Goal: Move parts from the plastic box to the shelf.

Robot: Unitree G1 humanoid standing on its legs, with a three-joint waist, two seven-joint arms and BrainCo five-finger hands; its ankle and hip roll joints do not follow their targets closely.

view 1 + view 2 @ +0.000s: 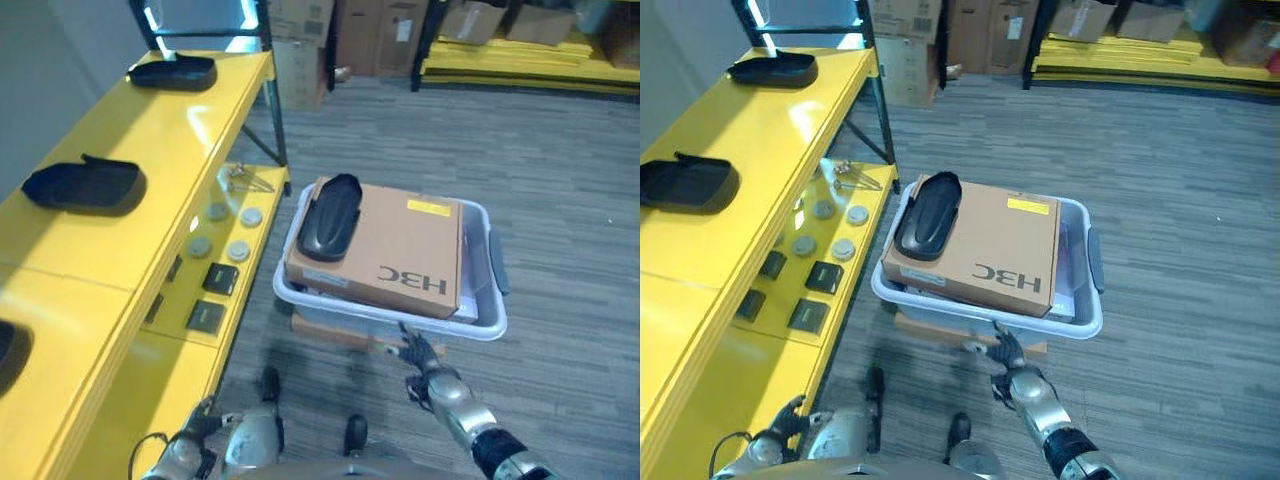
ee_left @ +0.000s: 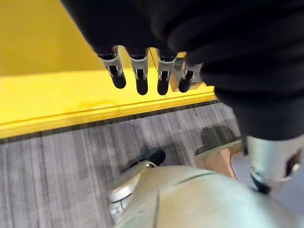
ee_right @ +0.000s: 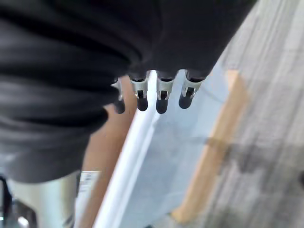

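Right hand [image 1: 425, 362] fingers straight, empty, near plastic box [image 1: 485, 325] rim. Left hand [image 2: 142, 76] relaxed, empty, by shelf [image 1: 120, 250]. Risk: black part [image 1: 328, 215] sits loose atop cardboard box [image 1: 400, 255], far-left corner; bumping rim could slide it off.

Grey striped carpet floor [image 1: 560, 180] runs back to stacked cardboard boxes [image 1: 375, 35] along the far side; a low yellow rack [image 1: 520, 68] sits beside them; light glares overhead.

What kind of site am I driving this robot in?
Likely a warehouse or stockroom: yellow shelf holding black parts, stacked cardboard boxes along the far wall, and a plastic box on grey carpet.
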